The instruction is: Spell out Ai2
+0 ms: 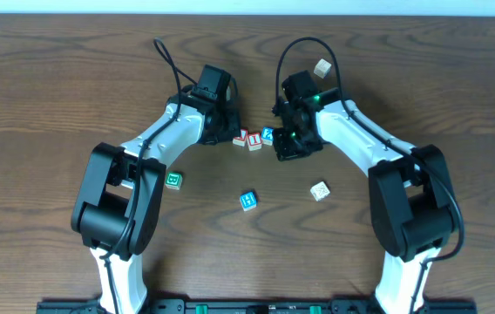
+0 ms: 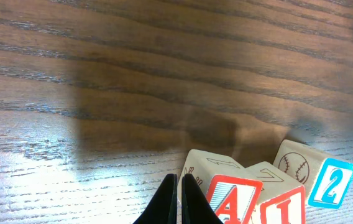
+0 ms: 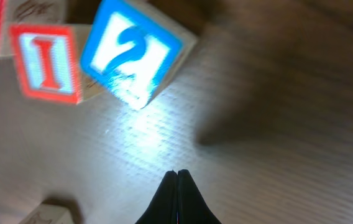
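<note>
Three wooden letter blocks sit in a row at the table's middle back: a red A block (image 1: 240, 137), a red I block (image 1: 254, 139) and a blue 2 block (image 1: 267, 134). In the left wrist view the A block (image 2: 233, 198), the I block (image 2: 282, 206) and the 2 block (image 2: 332, 183) touch side by side. My left gripper (image 2: 177, 177) is shut and empty, its tips just left of the A block. My right gripper (image 3: 178, 172) is shut and empty, a little below the tilted 2 block (image 3: 131, 51) and the I block (image 3: 46, 62).
A green block (image 1: 173, 180) lies left of centre, a blue block (image 1: 247, 201) in the middle front, a plain block (image 1: 319, 190) to its right and another plain block (image 1: 322, 66) at the back right. The arms are apart, one at each end of the row.
</note>
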Robot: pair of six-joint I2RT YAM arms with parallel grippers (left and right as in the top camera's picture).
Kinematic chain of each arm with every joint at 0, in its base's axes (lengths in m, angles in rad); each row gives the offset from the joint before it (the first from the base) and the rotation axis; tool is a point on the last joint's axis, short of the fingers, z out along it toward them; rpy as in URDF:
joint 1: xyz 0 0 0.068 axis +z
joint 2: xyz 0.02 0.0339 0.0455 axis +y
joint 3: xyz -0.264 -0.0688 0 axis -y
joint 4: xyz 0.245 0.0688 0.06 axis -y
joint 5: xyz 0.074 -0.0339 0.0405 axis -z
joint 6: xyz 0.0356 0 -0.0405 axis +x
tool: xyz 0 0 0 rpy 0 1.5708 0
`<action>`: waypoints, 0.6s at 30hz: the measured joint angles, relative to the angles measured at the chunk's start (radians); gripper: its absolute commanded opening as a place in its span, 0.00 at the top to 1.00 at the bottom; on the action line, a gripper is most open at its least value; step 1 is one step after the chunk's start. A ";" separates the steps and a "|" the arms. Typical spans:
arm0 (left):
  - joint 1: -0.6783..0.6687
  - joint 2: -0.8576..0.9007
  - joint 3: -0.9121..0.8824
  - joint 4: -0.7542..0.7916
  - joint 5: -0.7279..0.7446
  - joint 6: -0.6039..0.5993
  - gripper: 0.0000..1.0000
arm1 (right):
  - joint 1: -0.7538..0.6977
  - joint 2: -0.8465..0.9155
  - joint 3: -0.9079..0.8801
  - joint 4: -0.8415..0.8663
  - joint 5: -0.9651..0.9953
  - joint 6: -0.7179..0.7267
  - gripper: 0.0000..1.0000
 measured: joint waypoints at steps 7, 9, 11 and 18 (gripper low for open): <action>0.001 0.000 0.000 0.000 0.000 -0.002 0.94 | 0.109 -0.005 0.000 0.051 -0.035 -0.025 0.99; 0.003 0.000 0.000 -0.001 -0.001 -0.003 0.94 | 0.130 -0.005 0.000 0.061 -0.037 -0.020 0.99; 0.012 0.000 0.000 -0.003 -0.001 -0.003 0.94 | 0.136 -0.005 0.000 0.069 -0.036 -0.021 0.99; 0.056 0.000 0.000 -0.006 0.000 -0.003 0.94 | 0.136 -0.005 0.000 0.093 -0.032 -0.020 0.99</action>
